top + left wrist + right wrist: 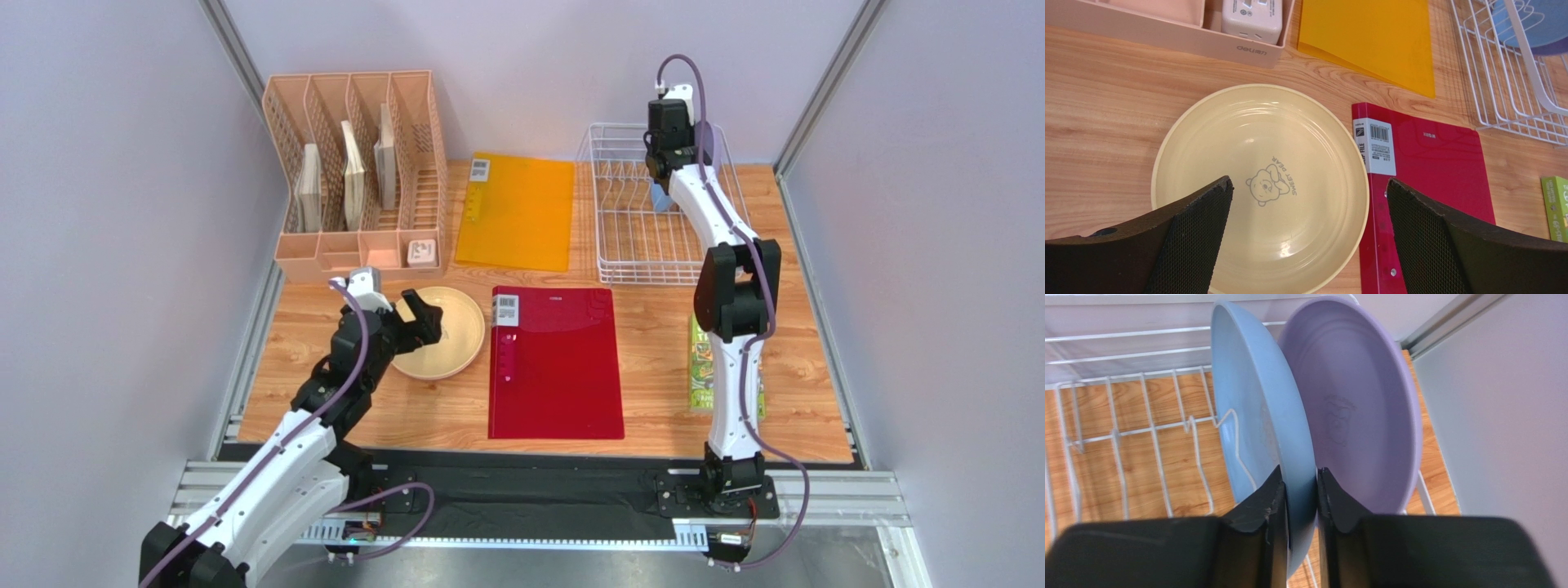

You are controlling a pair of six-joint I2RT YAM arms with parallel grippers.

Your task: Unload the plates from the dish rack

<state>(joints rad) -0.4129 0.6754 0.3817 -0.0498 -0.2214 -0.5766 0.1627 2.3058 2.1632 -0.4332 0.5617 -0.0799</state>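
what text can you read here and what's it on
"SWEET DEAR": yellow plate, at its centre.
"deli": peach organizer, front edge, upside down.
"FILE": white barcode label on the red folder.
Unreadable: barcode digits, folder's small print, green box.

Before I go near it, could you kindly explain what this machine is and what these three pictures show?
It is two robot arms bolted to a wooden table, each with a two-finger gripper. One picture looks down from above; the others come from cameras on each wrist. The left gripper hangs open over a yellow plate lying flat. The right gripper pinches the rim of the light blue plate, standing in the white dish rack beside a lavender plate. A red folder, an orange folder and a peach organizer are also there.
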